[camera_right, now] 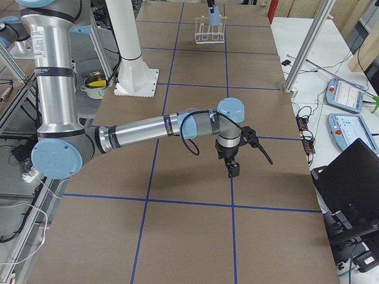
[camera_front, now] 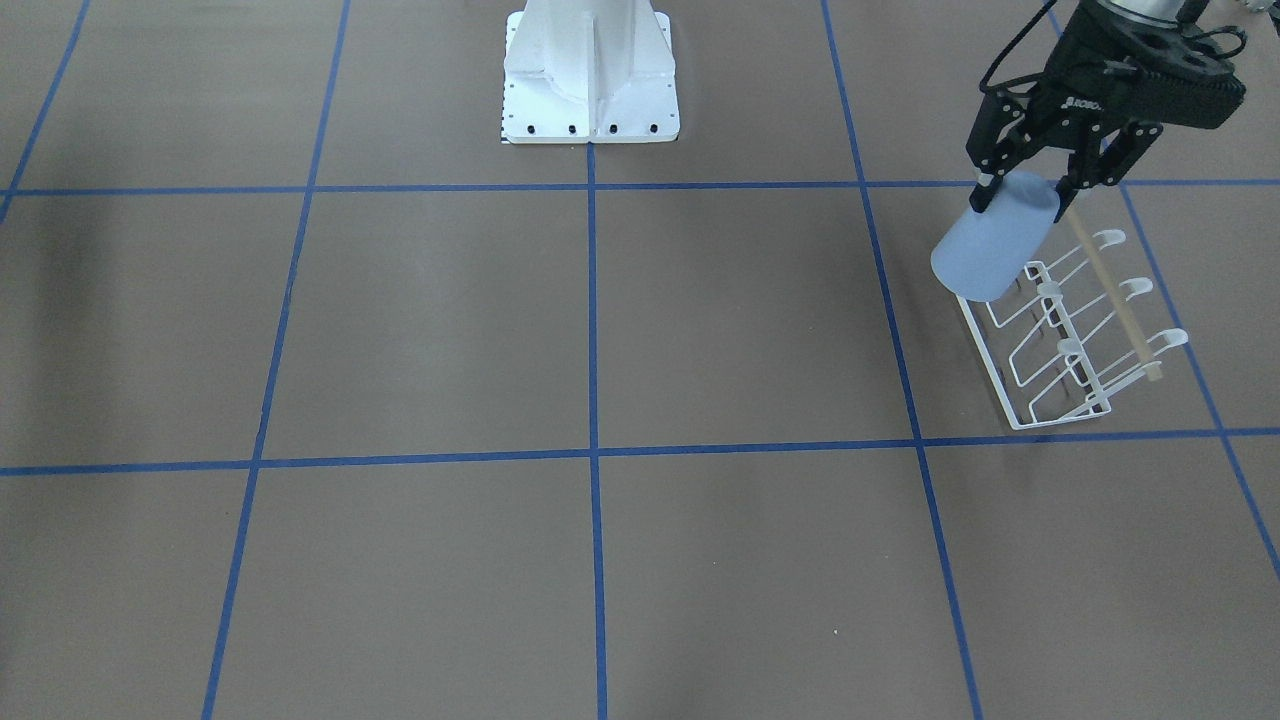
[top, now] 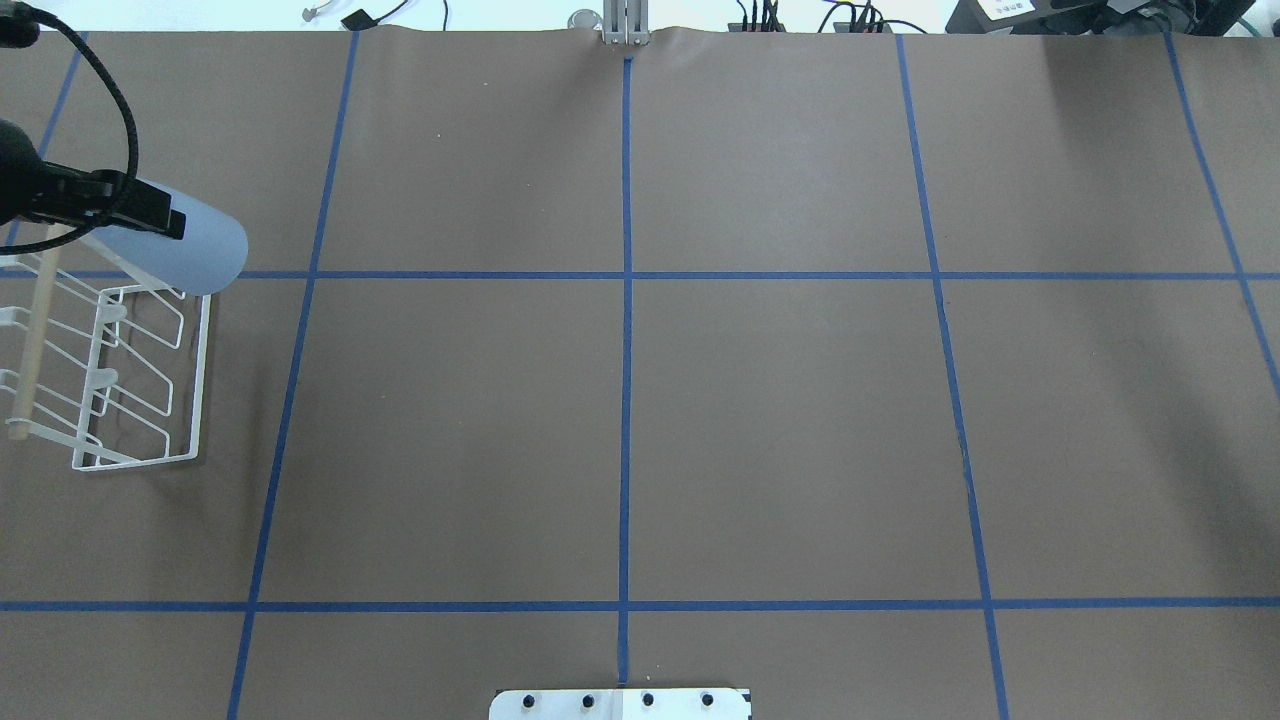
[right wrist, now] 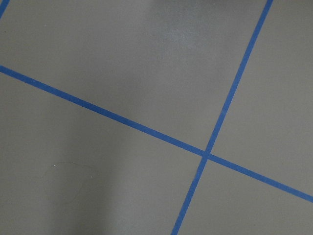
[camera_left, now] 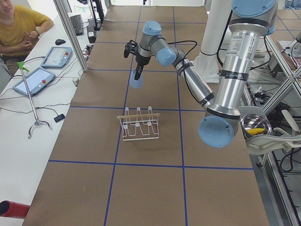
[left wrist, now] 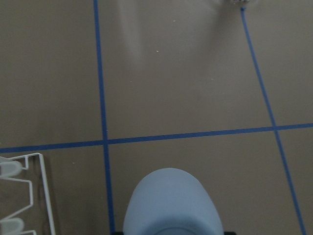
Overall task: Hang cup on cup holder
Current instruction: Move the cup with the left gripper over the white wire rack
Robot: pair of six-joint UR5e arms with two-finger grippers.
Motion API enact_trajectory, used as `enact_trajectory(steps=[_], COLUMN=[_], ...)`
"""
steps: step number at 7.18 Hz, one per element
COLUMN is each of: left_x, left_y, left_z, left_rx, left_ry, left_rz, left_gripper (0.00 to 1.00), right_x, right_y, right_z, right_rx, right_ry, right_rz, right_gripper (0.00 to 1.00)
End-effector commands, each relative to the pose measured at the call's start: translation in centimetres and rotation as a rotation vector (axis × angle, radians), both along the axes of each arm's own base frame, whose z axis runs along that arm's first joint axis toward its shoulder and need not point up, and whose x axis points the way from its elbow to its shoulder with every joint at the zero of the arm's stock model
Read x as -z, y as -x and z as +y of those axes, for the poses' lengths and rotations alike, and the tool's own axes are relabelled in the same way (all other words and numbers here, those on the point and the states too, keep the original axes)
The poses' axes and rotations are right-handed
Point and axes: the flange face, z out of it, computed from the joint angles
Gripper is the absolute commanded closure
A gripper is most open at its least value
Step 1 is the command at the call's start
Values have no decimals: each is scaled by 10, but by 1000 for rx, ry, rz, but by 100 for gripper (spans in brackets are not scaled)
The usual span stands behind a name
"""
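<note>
**Left gripper**: fingers pinched on the pale blue cup at one end. The mouth points away from the wrist, and its inside is not visible. The cup holder stands below the hand, apparently clear of the cup.

**Advised:** turn the mouth toward an end prong, descend along its slant, and release only once seated.

**Right gripper**: well apart; whether its fingers are spread or together cannot be told.

Left end effector grips the cup aloft; right end effector hangs low, state unclear.
</note>
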Motion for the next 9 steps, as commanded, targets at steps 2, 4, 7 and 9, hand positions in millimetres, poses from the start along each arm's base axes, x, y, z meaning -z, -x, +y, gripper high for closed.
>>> enact_trajectory(steps=[2,4,7,9], left_x=[-46,-62,-90,-91], left_y=[30,36,24,21], left_z=[-56,-71,-93,-91], left_rx=[28,24,13,-10], left_ry=[12,21,85,102], left_rz=[-95,-121,-141,-116], left_gripper=[100,100,100,100], right_x=[-3,-3,-6,-6], right_y=[0,1,0,1], right_z=[0,0,1,1], right_rx=[3,5,3,5], right_ry=[3,3,10,8], right_rz=[1,1,2,2], right_gripper=[0,0,0,0])
